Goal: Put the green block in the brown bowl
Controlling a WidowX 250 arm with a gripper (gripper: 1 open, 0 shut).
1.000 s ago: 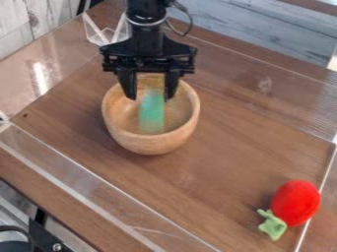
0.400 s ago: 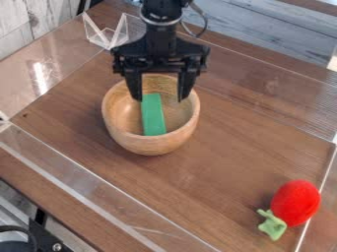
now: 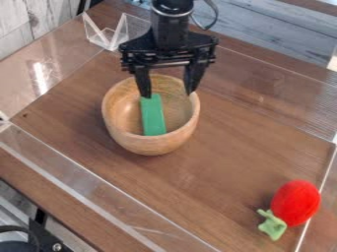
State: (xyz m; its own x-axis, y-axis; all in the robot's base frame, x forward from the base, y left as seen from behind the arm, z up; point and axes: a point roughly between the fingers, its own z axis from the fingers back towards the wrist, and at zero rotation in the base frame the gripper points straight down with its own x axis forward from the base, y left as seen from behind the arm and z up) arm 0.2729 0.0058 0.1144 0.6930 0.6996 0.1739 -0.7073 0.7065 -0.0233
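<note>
Release looks complete to us: gripper (image 3: 168,79) hangs with jaws spread wide and empty over the far rim of the brown bowl (image 3: 152,119), near the table's far-left corner, while the green block (image 3: 153,115) lies inside the bowl, tilted against its wall.

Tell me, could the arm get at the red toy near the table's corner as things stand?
Probably yes. The red toy lies alone on bare table, nothing beside or over it, and the gripper hangs above the brown bowl with empty, open jaws.
</note>
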